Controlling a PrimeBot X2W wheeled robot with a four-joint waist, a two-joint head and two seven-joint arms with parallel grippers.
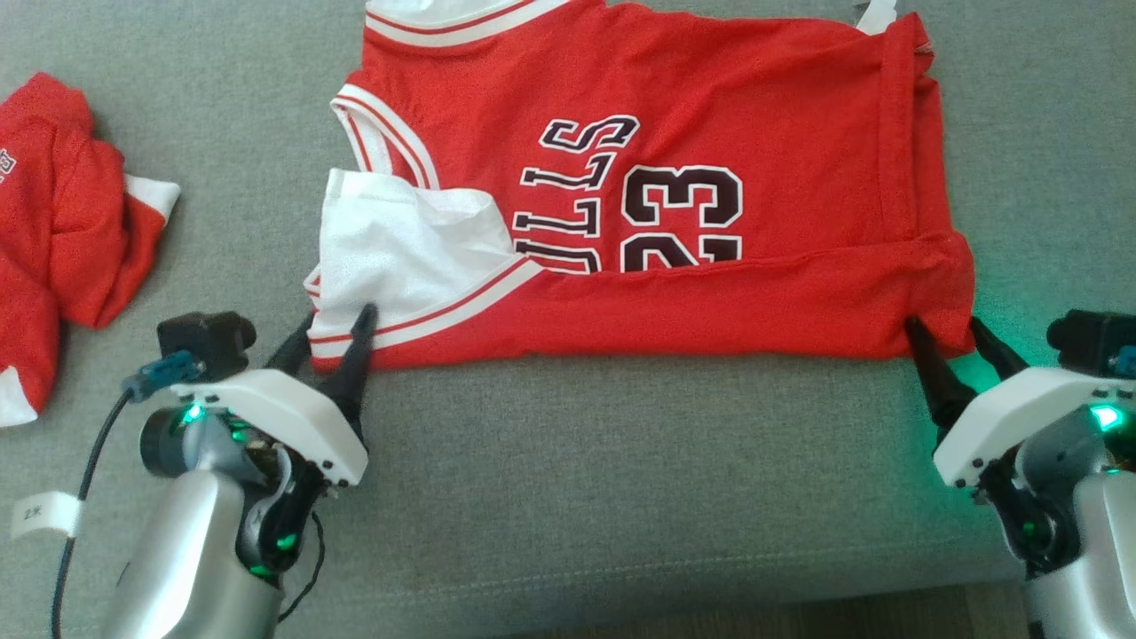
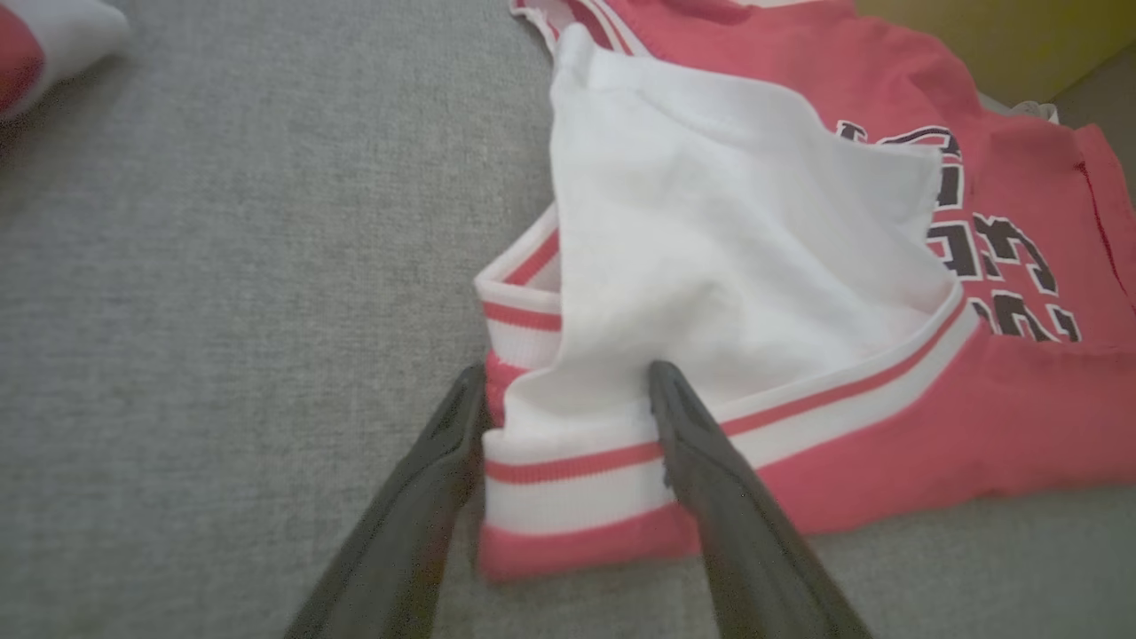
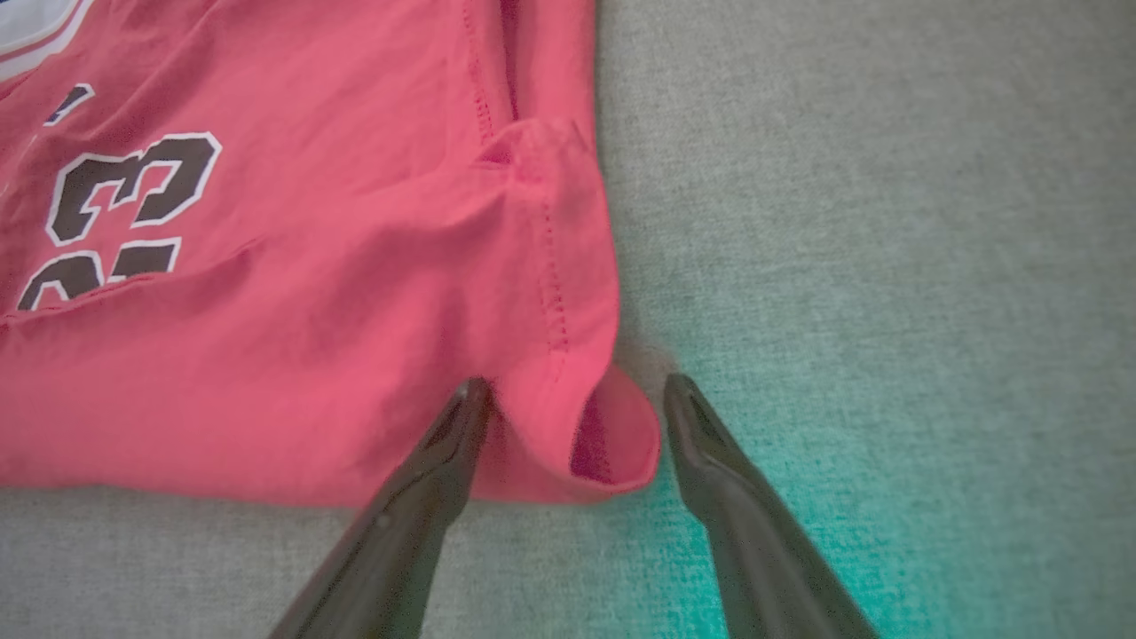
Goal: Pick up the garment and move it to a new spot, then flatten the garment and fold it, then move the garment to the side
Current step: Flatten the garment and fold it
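The garment is a red basketball jersey with dark lettering and white-and-red trim, lying flat on the grey cushion with its near edge folded over. My left gripper is open at the near left corner, its fingers on either side of the striped trim and white lining. My right gripper is open at the near right corner. In the right wrist view, the right gripper straddles the curled red hem. In the left wrist view, the left gripper straddles the striped corner.
A second red garment lies crumpled at the far left of the cushion. The cushion's front edge runs just below both arms, with floor beyond it. Bare grey fabric lies between the two grippers.
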